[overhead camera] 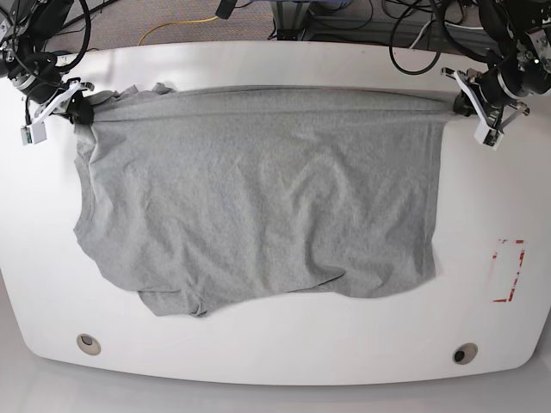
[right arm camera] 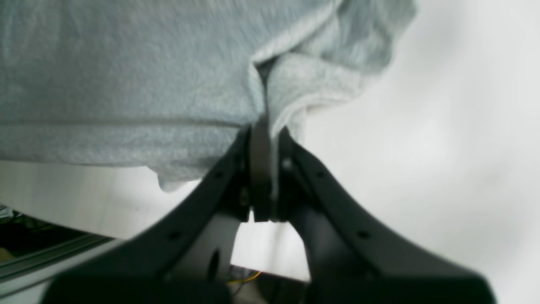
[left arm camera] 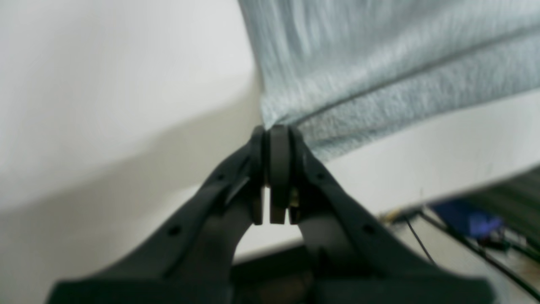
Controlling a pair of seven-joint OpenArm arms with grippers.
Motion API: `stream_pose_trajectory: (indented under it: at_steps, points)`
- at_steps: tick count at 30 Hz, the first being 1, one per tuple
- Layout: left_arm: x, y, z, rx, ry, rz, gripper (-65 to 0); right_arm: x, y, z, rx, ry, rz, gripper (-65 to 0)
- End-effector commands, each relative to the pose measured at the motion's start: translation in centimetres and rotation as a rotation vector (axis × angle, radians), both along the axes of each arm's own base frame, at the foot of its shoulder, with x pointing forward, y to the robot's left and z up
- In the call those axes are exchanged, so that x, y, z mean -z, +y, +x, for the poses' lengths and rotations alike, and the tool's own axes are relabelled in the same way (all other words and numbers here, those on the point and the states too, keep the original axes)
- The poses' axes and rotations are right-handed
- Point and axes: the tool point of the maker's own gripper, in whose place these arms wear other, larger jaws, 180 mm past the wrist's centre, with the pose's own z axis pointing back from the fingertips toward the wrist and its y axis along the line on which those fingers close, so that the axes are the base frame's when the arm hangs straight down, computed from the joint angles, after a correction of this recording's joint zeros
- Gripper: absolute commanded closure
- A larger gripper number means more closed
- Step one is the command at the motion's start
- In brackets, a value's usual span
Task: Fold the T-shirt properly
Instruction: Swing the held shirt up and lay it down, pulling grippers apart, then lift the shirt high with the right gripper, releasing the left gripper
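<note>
Black left gripper (left arm camera: pixel 278 135) and right gripper (right arm camera: pixel 263 135) both pinched on far hem corners of soft, light, floppy heather-grey knit T-shirt (overhead camera: pixel 258 189); corners look the right hold.

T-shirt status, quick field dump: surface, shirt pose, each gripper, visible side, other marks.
surface: white table
shirt: grey T-shirt spread over the table, far edge pulled taut between the arms
left gripper: shut on one far corner of the shirt
right gripper: shut on the other far corner, cloth bunched there
visible side: plain grey, no lettering seen
near edge: wrinkled and uneven
other: red rectangle outline marked on the table
</note>
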Motion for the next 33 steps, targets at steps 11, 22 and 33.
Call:
stream_pose_trajectory:
  at_steps: [11,22,33]
  points:
    - [-11.1,-1.3,10.8,0.055,-0.408,-0.041,0.0,-9.5,0.6,7.5,-0.146,-0.290,-0.144,0.0]
    - [-20.6,-1.2,16.9,0.063,-0.639,-0.005,0.0,-17.0,-0.8,14.6,-0.225,-0.441,-0.234,0.0]
    - [-32.5,0.1,20.5,0.004,-0.877,0.131,0.0,-27.6,-2.6,19.9,-0.273,-0.571,-0.366,0.0]
